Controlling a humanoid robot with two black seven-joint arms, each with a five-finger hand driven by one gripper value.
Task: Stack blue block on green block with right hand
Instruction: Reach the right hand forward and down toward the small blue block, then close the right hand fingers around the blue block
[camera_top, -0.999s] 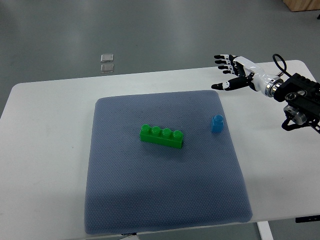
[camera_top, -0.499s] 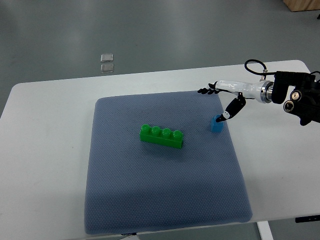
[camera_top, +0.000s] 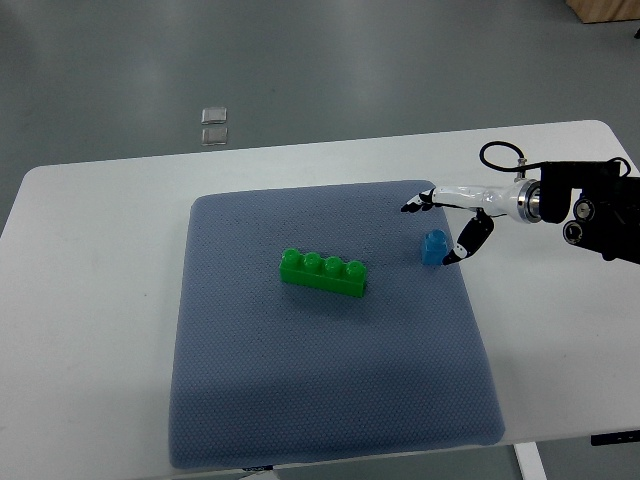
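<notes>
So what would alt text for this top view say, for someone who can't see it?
Seen from above, a right robot hand reaches with fingers spread around a small blue block, not yet gripping it. A longer green block lies to its left on the same dark blue mat, which covers a white table.

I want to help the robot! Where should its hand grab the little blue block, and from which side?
Probably by its two side walls, coming from the right, where the right hand already brackets it. The blue block stands upright and alone on the blue-grey mat, so its sides are free. Keep the fingers low, so the stud on top stays bare. The green block lies to its left, well apart.
</notes>
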